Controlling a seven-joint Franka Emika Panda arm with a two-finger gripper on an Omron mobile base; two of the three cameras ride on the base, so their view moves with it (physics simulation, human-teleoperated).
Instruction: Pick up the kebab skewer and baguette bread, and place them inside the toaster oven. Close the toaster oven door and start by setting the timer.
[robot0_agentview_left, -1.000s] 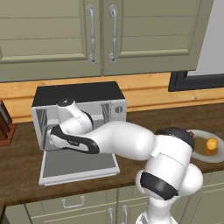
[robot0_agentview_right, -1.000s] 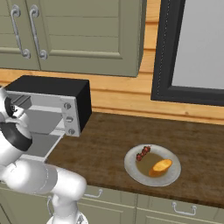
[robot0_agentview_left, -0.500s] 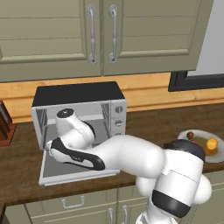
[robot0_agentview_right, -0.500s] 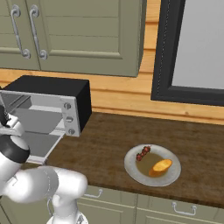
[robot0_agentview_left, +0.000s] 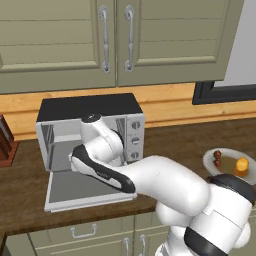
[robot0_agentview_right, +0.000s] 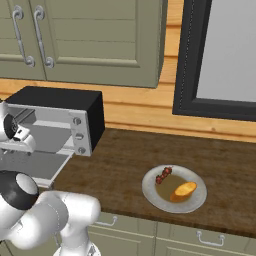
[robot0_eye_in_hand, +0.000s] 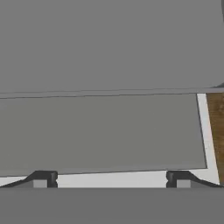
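Wooden counter (robot0_agentview_right: 125, 165) beneath green cabinets (robot0_agentview_left: 115, 40). Toaster oven (robot0_agentview_left: 92, 132) with its door (robot0_agentview_left: 82, 187) lowered flat. Gripper (robot0_eye_in_hand: 111, 178), fingers spread apart and empty, poised over the door. Kebab skewer (robot0_agentview_right: 163, 175) and baguette bread (robot0_agentview_right: 183, 191) lie side by side on a plate (robot0_agentview_right: 150, 192), well apart from the oven.
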